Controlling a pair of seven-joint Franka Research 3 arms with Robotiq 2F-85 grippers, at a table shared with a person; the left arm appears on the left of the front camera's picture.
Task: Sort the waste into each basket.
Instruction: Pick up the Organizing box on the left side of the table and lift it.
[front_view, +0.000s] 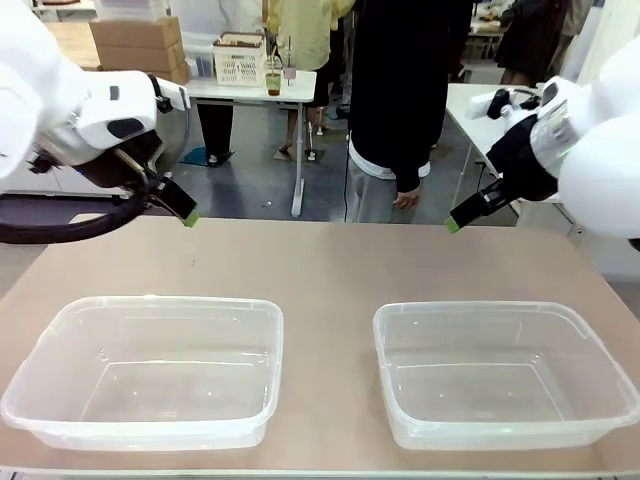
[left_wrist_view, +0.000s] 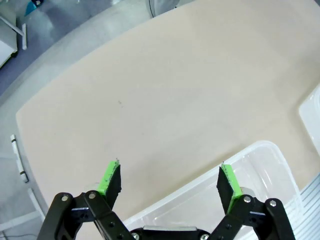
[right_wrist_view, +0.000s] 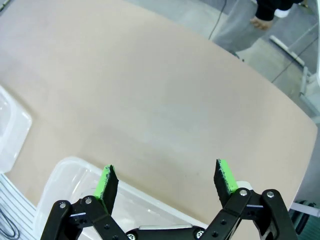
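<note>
Your left gripper (left_wrist_view: 170, 182) and right gripper (right_wrist_view: 165, 182) hang spread wide, holding nothing, above the table (front_view: 330, 260). Left basket (front_view: 150, 300) and right basket (front_view: 480, 307) sit empty at the near edge. Risks: 2 identical tubs invite mis-sorting; a low reach could shove 1.
</note>
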